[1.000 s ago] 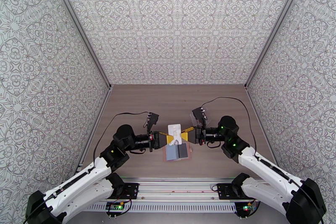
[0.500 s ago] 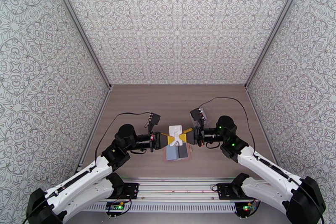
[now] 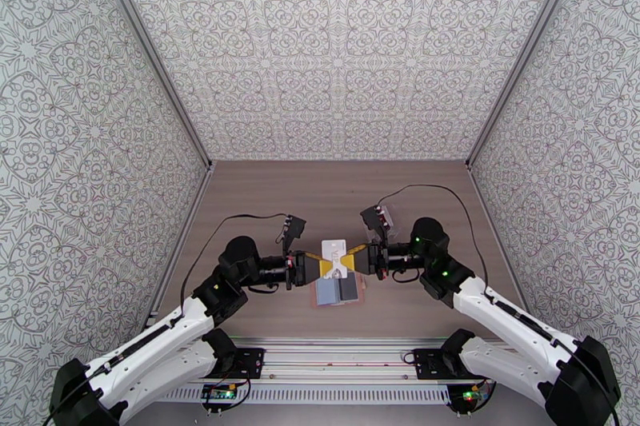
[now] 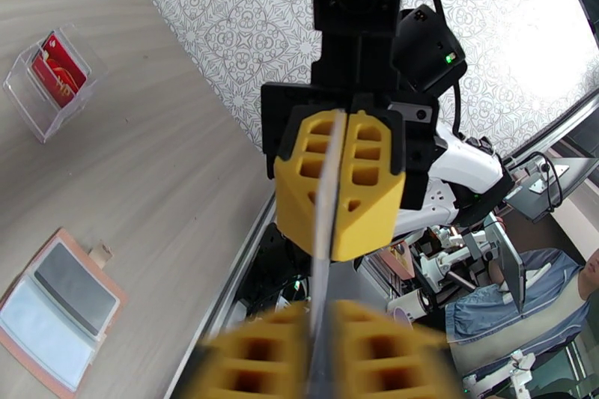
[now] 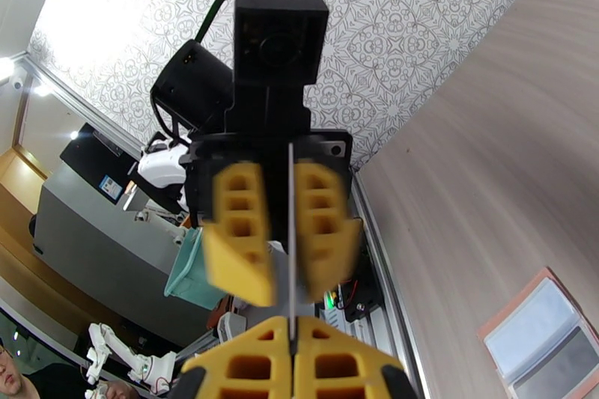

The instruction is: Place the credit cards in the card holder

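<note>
A white credit card point(image 3: 334, 248) hangs in the air between my two grippers, above the table's middle. My right gripper point(image 3: 348, 262) is shut on the card's right edge; in the right wrist view its yellow fingers point(image 5: 247, 367) pinch the edge-on card point(image 5: 290, 191). My left gripper point(image 3: 322, 266) faces it with its jaws open, its fingers point(image 5: 238, 232) standing a little off the card on either side. The card holder point(image 3: 338, 292) lies open on the table just below, blue-grey pockets up, also visible in the left wrist view point(image 4: 56, 311). A red credit card point(image 4: 56, 75) sits in a clear plastic pouch point(image 4: 45, 116).
The clear pouch point(image 3: 386, 216) stands on the table behind the right wrist. Patterned walls close off the table's left, right and back sides. A metal rail point(image 3: 344, 376) runs along the near edge between the arm bases.
My right gripper has closed onto the white card. My left gripper, shut on it before, has opened its jaws. The right arm has edged slightly left.
</note>
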Action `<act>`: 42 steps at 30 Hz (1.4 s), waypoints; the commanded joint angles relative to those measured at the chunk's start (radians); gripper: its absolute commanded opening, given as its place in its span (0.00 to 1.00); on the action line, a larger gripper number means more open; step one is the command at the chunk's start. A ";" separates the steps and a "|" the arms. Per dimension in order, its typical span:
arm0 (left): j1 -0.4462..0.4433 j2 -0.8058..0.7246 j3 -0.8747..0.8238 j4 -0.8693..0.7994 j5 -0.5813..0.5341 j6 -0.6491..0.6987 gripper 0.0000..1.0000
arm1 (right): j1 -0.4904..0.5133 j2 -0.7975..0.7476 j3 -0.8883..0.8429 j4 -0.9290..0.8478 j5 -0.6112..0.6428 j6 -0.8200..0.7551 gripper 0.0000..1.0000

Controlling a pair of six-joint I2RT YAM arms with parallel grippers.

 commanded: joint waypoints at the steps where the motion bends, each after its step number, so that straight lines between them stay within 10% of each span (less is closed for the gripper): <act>1: 0.063 -0.036 -0.043 -0.075 -0.039 -0.021 0.68 | 0.007 0.012 0.050 -0.115 0.005 -0.078 0.00; 8: 0.190 -0.048 -0.105 -0.406 -0.170 0.056 0.67 | -0.005 0.149 0.069 -0.352 0.113 -0.200 0.00; 42: 0.028 0.461 -0.215 0.045 -0.287 -0.020 0.53 | -0.004 0.488 -0.030 -0.339 0.348 -0.097 0.00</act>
